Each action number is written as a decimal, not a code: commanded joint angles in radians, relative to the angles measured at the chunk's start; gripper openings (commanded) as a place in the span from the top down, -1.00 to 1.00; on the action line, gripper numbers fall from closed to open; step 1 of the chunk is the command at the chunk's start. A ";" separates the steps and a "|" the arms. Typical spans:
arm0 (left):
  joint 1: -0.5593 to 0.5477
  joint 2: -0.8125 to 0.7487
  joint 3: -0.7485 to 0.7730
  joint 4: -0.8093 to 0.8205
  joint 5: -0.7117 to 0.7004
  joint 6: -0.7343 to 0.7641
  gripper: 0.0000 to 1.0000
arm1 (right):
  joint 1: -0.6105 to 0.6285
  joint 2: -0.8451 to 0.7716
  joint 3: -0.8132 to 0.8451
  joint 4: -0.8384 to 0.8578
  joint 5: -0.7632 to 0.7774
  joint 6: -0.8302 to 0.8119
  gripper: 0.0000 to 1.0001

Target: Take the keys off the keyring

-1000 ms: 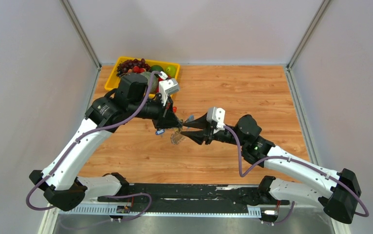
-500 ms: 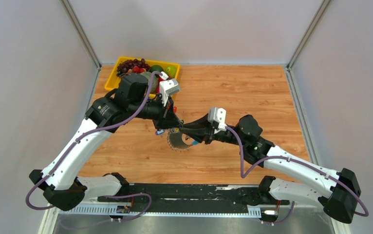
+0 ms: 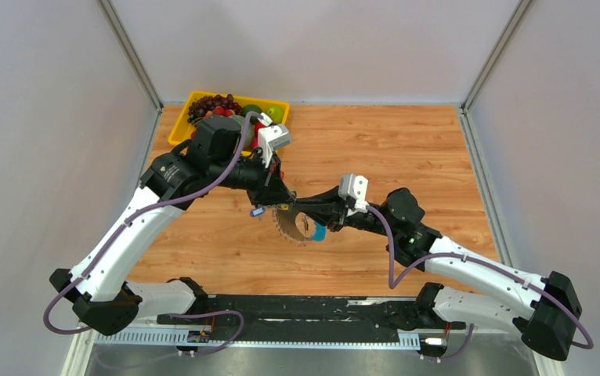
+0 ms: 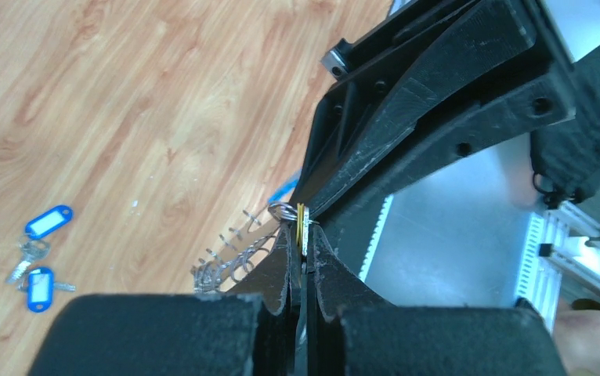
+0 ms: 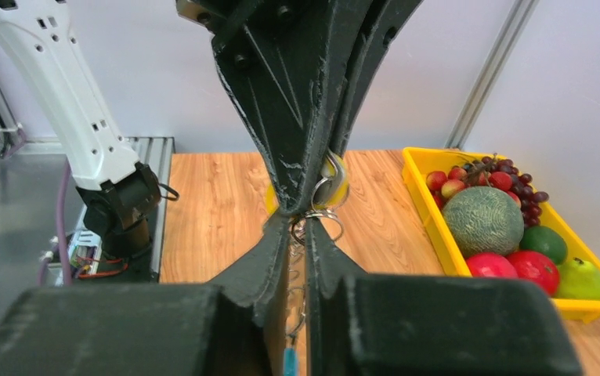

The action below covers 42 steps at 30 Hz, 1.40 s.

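Note:
The keyring (image 3: 297, 227) hangs between both grippers above the table, its small wire loops fanned out like spikes and its blue strap (image 3: 318, 233) on the right arc. My left gripper (image 3: 284, 202) is shut on a thin key with a yellow edge (image 4: 303, 223) at the top of the ring. The fanned loops hang below the joined gripper (image 4: 303, 235) tips. My right gripper (image 3: 297, 210) meets it tip to tip and is shut on the keyring's wire loops (image 5: 322, 213). In the right wrist view my right gripper (image 5: 297, 225) touches the left fingers (image 5: 297, 102).
A yellow tray (image 3: 178, 129) of fruit stands at the back left, also in the right wrist view (image 5: 430, 211). Loose blue-tagged keys (image 4: 46, 223) lie on the wooden table, one below the left gripper (image 3: 256, 211). Grey walls close in both sides.
My right gripper has closed on the keyring. The ring has swung down and settled, with the blue strap now showing.

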 commanded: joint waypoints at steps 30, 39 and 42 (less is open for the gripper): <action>0.018 0.073 0.075 -0.025 0.065 -0.176 1.00 | 0.185 -0.083 0.058 -0.178 -0.130 -0.303 1.00; 0.029 0.142 0.052 -0.069 0.049 -0.161 1.00 | 0.205 -0.095 0.068 -0.190 -0.104 -0.352 1.00; 0.029 0.179 0.023 -0.086 0.081 -0.157 1.00 | 0.216 -0.085 0.104 -0.248 -0.081 -0.407 1.00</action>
